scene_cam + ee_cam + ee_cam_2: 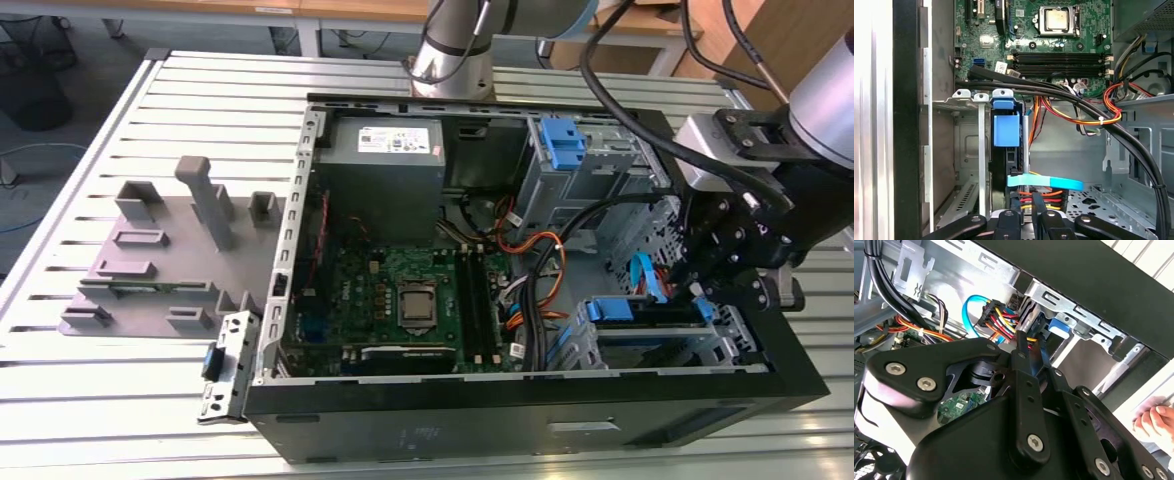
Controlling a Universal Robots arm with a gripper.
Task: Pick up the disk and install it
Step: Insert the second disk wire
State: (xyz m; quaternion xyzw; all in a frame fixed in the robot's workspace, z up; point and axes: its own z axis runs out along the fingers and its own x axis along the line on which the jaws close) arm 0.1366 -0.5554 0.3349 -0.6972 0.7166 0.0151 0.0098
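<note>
Disk (1006,131) upright in bay, fingers (1026,205) beside.

Arm (801,110) reaching down, gripper (1026,347) fingers close together.

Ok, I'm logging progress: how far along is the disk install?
Mostly done, it seems: the silver-metal disk with blue plastic rails sits inside the metal drive cage of the open black computer case. In hand: the gripper hovers close to the disk, by the coloured cables. Left: I cannot tell whether the disk is fully seated.
</note>
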